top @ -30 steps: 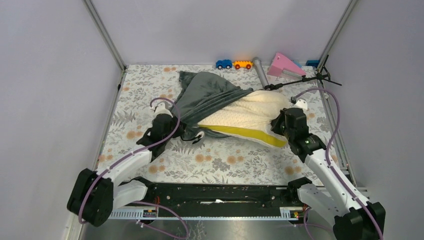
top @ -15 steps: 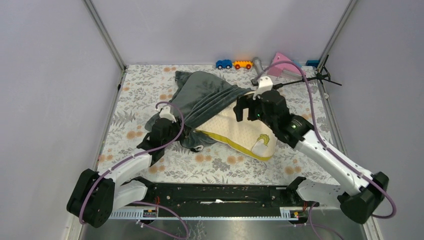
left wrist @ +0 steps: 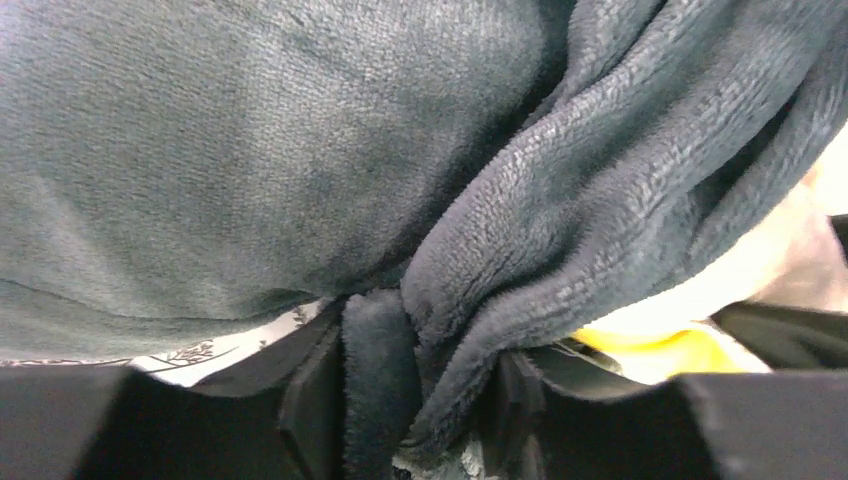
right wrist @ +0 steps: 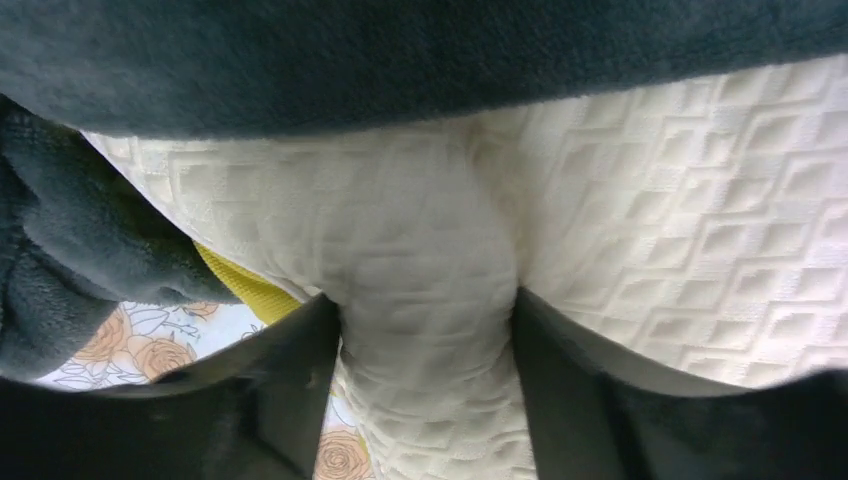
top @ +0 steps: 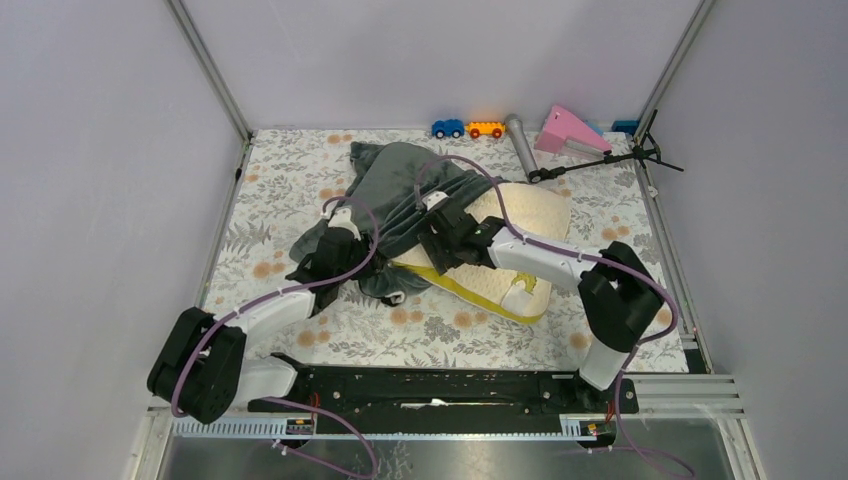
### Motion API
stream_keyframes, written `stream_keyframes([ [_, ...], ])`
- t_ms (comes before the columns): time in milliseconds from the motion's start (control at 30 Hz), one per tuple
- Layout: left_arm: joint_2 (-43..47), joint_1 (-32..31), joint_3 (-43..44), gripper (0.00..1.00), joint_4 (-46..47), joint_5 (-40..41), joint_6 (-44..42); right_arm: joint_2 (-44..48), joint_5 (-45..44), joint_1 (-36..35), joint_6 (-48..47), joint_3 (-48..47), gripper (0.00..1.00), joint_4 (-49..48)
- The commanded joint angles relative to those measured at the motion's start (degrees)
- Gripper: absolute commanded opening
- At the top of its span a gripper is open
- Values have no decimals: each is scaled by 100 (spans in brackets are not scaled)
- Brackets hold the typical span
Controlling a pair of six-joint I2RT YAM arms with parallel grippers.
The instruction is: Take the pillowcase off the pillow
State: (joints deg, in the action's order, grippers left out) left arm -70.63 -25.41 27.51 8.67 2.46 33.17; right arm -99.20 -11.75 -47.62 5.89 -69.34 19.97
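Observation:
The dark grey-green plush pillowcase [top: 400, 185] lies bunched over the left end of the cream quilted pillow [top: 525, 215], whose yellow side band [top: 468, 290] faces the near edge. My left gripper [top: 355, 262] is closing on a fold of the pillowcase [left wrist: 250, 150] at its near left edge, the plush between the jaws [left wrist: 420, 400]. My right gripper [top: 437, 250] reaches across the pillow to the pillowcase's opening and is closing on a fold of the pillow [right wrist: 700, 220], with the gripper [right wrist: 430, 375] just below the grey pillowcase edge [right wrist: 400, 60]. No zebra side shows.
At the back edge stand a blue toy car [top: 448, 128], an orange toy car [top: 486, 129], a grey cylinder [top: 520, 143], a pink wedge [top: 568, 130] and a black stand [top: 610, 158]. The floral tablecloth [top: 300, 190] covers the table between grey walls.
My right arm swung from the pillow's right end across to its left, beside the pillowcase opening, and now closes on the pillow. The pillow barely shifted and its right end lies flat. My left gripper barely moved.

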Motion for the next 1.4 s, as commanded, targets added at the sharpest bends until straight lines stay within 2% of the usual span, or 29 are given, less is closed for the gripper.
stream_keyframes([
  [0, -143, 37, 295, 32, -319, 757, 128, 65, -703, 6, 326, 44, 37, 222],
  [67, -45, 83, 287, 14, -471, 1074, 258, 390, -1256, 90, 578, 330, 2, 78],
  [100, 56, 107, 252, 6, -521, 1248, 325, 610, -1466, 196, 720, 488, 0, 20],
  [133, 168, 121, 202, 0, -566, 1416, 412, 881, -1552, 340, 859, 651, 0, -61],
  [300, 919, 198, -131, 0, -710, 2186, 792, 2821, -852, 1755, 1722, 1910, 0, -1052],
  [400, 1293, 227, -271, 0, -843, 2537, 968, 3866, -877, 2432, 2115, 2599, 0, -1444],
  [633, 1761, 247, -395, 0, -1189, 3224, 1342, 4962, -1815, 2765, 2558, 2973, 0, -1253],
  [733, 1926, 247, -453, 0, -1169, 3272, 1339, 5281, -1932, 2775, 2553, 3130, 0, -1352],
  [800, 1989, 247, -530, 0, -938, 2911, 1139, 5339, -1750, 2776, 2443, 3161, 0, -1452],
  [867, 2070, 247, -632, 0, -357, 2138, 622, 5290, -1377, 2778, 2320, 3157, 0, -1538],
  [1000, 2157, 238, -866, 9, 606, 712, 83, 5067, -474, 2780, 2193, 3146, 0, -1687],
  [1133, 2079, 238, -887, 12, 707, 675, 83, 4899, -187, 2781, 2208, 3167, 2, -1715],
  [1167, 2035, 238, -864, 12, 685, 679, 92, 4893, -180, 2780, 2202, 3184, 4, -1715],
  [1200, 1986, 238, -839, 14, 671, 652, 81, 4893, -160, 2780, 2178, 3187, 11, -1715],
  [1233, 1943, 238, -821, 17, 705, 579, 58, 4895, -90, 2781, 2124, 3193, 31, -1724],
  [1267, 1907, 238, -813, 22, 740, 493, 36, 4898, 30, 2776, 2051, 3202, 61, -1768],
  [1300, 1882, 238, -809, 27, 776, 419, 17, 4901, 214, 2777, 1957, 3210, 84, -1829],
  [1333, 1870, 238, -815, 30, 811, 367, 3, 4897, 396, 2777, 1880, 3200, 94, -1853],
  [1367, 1871, 238, -823, 33, 847, 313, -9, 4874, 562, 2775, 1828, 3162, 99, -1856],
])
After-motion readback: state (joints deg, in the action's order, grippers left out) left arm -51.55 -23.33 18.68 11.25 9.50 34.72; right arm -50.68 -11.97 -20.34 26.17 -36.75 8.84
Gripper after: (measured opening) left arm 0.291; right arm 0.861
